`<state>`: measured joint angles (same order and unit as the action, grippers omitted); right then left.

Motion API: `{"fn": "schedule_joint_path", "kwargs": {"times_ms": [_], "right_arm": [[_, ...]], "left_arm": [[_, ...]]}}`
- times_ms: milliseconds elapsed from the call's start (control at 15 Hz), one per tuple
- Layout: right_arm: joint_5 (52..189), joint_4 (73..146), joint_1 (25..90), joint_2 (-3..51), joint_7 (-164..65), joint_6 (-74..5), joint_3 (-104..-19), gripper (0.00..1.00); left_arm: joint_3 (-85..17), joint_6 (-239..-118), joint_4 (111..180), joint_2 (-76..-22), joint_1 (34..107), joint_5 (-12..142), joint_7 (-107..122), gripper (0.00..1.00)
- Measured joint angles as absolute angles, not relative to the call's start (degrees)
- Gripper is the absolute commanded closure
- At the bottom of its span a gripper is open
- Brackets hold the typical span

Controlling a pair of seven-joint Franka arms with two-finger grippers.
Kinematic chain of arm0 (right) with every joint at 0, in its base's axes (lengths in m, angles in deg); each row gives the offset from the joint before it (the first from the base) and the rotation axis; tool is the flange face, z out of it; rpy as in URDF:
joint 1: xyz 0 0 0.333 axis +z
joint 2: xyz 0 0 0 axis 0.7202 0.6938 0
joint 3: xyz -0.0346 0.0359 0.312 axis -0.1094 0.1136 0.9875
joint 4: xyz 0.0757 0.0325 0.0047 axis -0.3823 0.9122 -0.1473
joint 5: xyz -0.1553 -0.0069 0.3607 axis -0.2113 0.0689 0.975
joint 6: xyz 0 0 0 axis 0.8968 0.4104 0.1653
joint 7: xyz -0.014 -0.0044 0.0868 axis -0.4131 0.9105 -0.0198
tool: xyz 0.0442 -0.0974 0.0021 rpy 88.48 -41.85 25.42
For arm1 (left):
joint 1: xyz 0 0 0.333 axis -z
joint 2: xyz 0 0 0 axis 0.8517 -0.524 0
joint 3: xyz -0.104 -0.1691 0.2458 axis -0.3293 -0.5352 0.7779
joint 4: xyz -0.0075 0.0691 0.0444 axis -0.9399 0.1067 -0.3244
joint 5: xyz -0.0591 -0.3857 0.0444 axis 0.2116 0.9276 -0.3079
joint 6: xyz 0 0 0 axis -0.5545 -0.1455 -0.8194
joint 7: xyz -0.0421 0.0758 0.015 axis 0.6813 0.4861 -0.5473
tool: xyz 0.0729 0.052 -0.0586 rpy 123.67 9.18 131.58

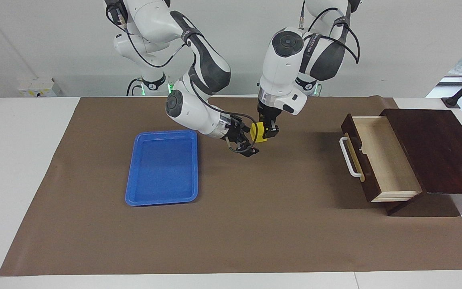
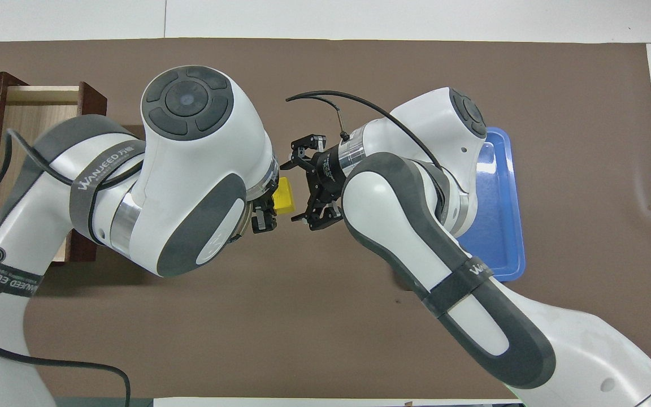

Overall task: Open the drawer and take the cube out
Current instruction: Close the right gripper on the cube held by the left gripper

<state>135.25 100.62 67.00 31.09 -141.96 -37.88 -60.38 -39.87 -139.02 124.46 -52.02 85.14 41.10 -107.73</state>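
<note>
I see the dark wooden drawer (image 1: pixel 379 160) pulled fully out at the left arm's end of the table, its pale interior bare; so the opening is done and the cube is out. The yellow cube (image 1: pixel 258 133) hangs in the air over the brown mat (image 1: pixel 255 224), midway between the drawer and the blue tray (image 1: pixel 162 167); my left gripper (image 1: pixel 266 132) points down and has its fingers closed on the cube. My right gripper (image 1: pixel 246 145) is tilted in from the tray's side, just beside the cube; its fingers are spread wide and hold nothing, and I cannot tell whether they touch the cube. I judge this a handover in mid-air; next I would need the right fingers to straddle the cube and close firmly before the left ones let go.
</note>
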Motion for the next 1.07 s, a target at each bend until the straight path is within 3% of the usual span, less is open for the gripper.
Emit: {"fn": "schedule_joint_path", "kwargs": {"times_ms": [667,1067], "right_arm": [[139.6,101.3,63.3,29.1,-143.9,-35.6,-61.0,0.00],[140.7,103.5,65.6,27.8,-143.9,-39.4,-60.6,0.00]], "left_arm": [[-39.8,-139.5,124.5,-52.0,85.2,41.1,-107.8,1.00],[-39.9,-139.6,124.5,-52.1,85.2,41.1,-107.8,1.00]]}}
